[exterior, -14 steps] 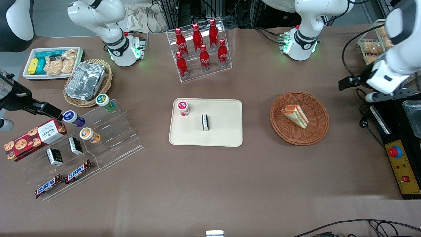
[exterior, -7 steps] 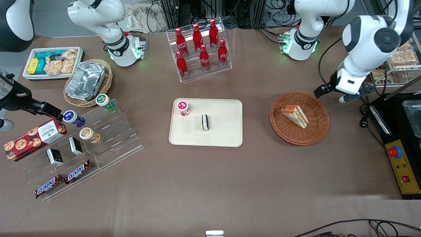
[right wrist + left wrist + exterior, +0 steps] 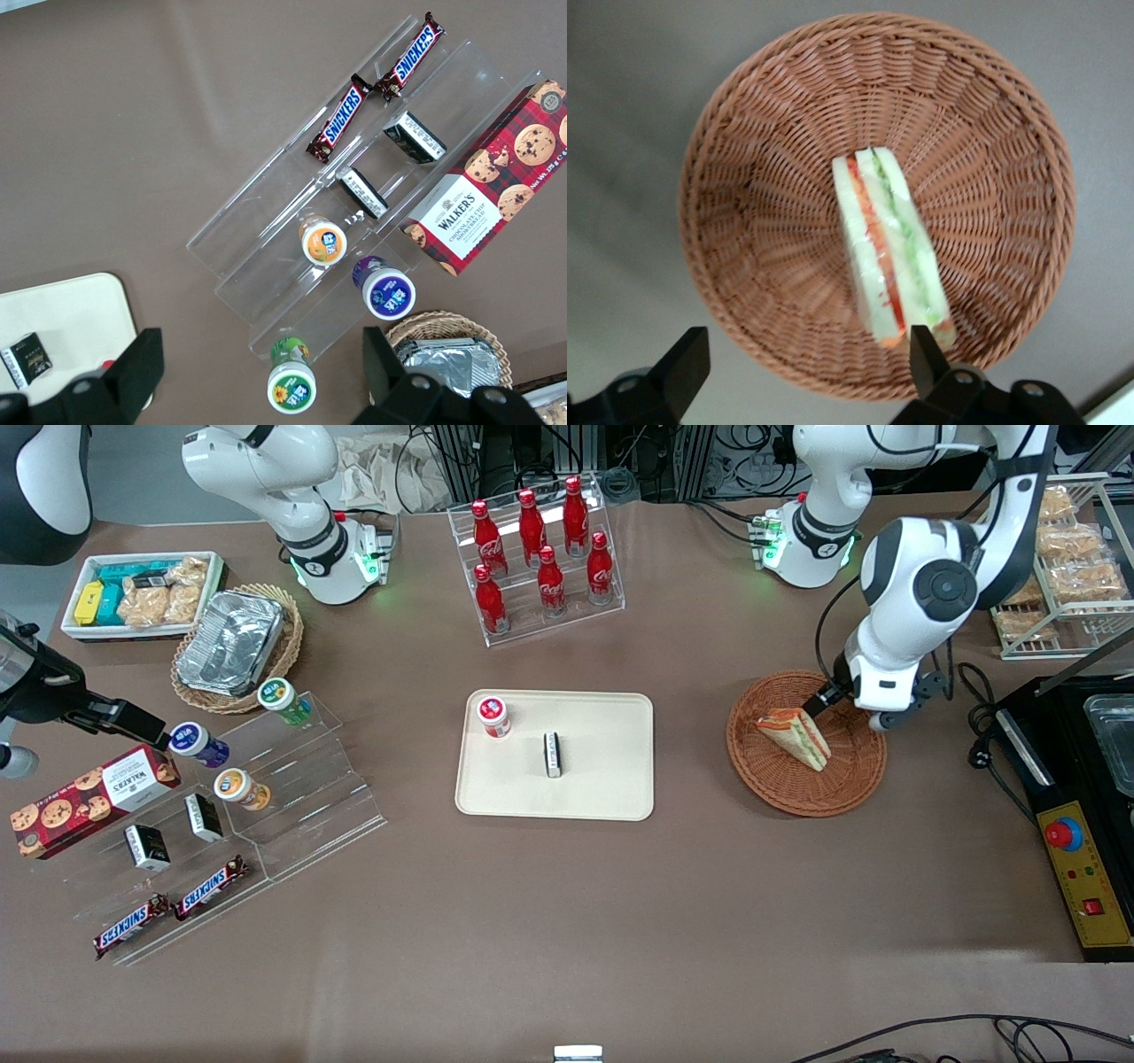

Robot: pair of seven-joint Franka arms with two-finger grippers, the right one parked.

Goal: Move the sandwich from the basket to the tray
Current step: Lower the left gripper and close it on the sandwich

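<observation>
The sandwich [image 3: 795, 737] [image 3: 890, 252], a pale wedge with red, orange and green filling, lies in the round reddish-brown wicker basket [image 3: 850, 772] [image 3: 762, 221]. My left gripper [image 3: 819, 701] [image 3: 806, 365] hangs open well above the basket's rim, on the side farther from the front camera. Its two black fingers [image 3: 687, 363] stand wide apart with nothing between them, and both are still well above the sandwich. The cream tray [image 3: 607, 779] [image 3: 62, 319] lies flat beside the basket, toward the parked arm's end.
On the tray stand a red-lidded jar [image 3: 493, 716] and a small black box [image 3: 553, 754]. A rack of red cola bottles [image 3: 540, 558] stands farther from the front camera. A black control box [image 3: 1076, 850] and a wire rack of bagged pastries [image 3: 1063, 558] sit at the working arm's end.
My left arm has swung in from the working arm's end of the table and come down over the basket's rim. The sandwich and tray have not moved.
</observation>
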